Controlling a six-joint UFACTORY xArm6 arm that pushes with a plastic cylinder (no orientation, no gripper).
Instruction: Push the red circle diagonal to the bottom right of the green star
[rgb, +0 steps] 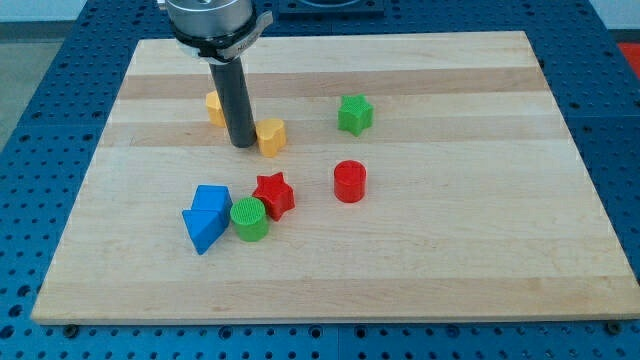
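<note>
The red circle (349, 182) stands near the board's middle, below and slightly left of the green star (354, 114), which sits toward the view's top. My tip (241, 145) rests on the board well left of both, touching or nearly touching the left side of a yellow block (271, 136). The rod rises from the tip to the arm's mount at the view's top. The tip is about a hand's width up and left of the red circle.
Another yellow block (215, 106) sits partly hidden behind the rod. A red star (273, 194), a green cylinder (249, 219) and two blue blocks (207, 218) cluster left of the red circle. The wooden board (520, 250) lies on a blue perforated table.
</note>
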